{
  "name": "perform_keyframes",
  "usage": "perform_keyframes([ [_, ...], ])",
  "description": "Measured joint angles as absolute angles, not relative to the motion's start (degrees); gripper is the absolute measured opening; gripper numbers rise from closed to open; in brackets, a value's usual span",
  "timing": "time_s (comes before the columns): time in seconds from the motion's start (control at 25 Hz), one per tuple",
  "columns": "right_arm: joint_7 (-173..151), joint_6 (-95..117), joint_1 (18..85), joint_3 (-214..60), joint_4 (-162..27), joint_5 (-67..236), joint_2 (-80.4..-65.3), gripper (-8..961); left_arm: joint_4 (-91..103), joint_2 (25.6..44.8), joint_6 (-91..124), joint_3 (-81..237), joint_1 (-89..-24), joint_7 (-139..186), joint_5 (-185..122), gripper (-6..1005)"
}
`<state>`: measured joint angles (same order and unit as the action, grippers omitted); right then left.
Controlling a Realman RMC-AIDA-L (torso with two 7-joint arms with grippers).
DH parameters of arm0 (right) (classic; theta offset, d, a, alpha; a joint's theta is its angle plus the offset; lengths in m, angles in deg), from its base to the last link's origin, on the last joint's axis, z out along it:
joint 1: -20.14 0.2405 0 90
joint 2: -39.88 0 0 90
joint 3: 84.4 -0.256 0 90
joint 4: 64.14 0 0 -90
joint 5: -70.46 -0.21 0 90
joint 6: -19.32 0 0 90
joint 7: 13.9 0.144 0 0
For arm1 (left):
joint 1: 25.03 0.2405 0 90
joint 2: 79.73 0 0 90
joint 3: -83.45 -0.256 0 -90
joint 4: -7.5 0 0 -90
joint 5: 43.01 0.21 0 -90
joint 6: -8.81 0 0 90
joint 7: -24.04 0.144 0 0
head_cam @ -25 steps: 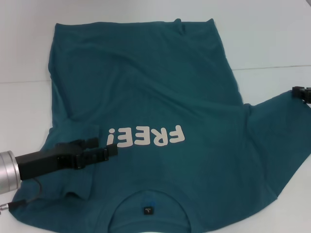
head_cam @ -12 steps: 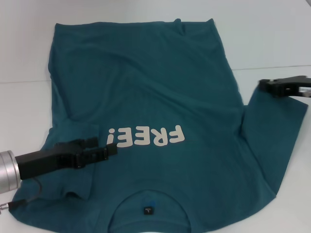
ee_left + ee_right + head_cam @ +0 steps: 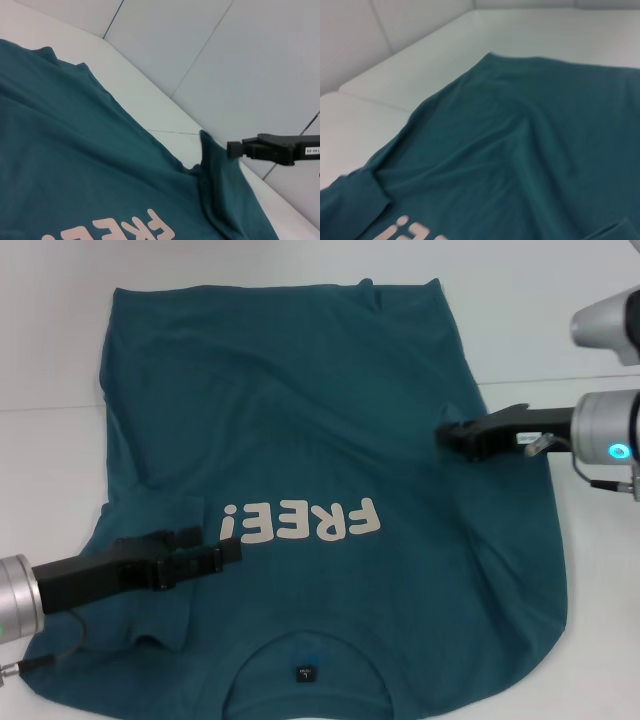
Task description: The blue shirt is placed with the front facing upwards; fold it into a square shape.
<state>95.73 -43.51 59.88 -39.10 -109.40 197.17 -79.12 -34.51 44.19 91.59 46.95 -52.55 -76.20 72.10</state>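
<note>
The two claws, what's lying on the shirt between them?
In the head view, the "FREE!" lettering on the blue shirt lies between the left claw and the right claw; otherwise only plain fabric.

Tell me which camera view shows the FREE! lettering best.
The head view: the whole FREE! lettering lies in plain sight on the blue shirt, just beyond the left claw, though upside down from there. The left wrist view catches only the tops of a few letters at its edge, and the right wrist view only a blurred sliver.
</note>
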Motion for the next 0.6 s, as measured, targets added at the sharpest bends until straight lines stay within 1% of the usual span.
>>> perform_keyframes([
  [0.08, 95.8, -43.5, 60.3, -37.6, -109.3, 197.6, -79.43, 58, -34.5, 44.19, 91.6, 47.0, -52.5, -76.2, 72.1, 888],
  [0.32, 96.0, -42.6, 60.5, -36.8, -109.2, 197.2, -79.53, 62, -33.9, 44.19, 91.5, 47.1, -52.4, -75.9, 72.1, 888],
  [0.52, 96.4, -40.9, 58.7, -37.8, -109.6, 197.2, -79.40, 295, -33.9, 44.19, 91.5, 47.1, -52.5, -75.8, 72.1, 888],
  [0.6, 97.8, -40.5, 57.7, -38.9, -109.6, 197.2, -79.14, 457, -33.8, 44.19, 91.5, 47.1, -52.6, -75.8, 72.1, 888],
])
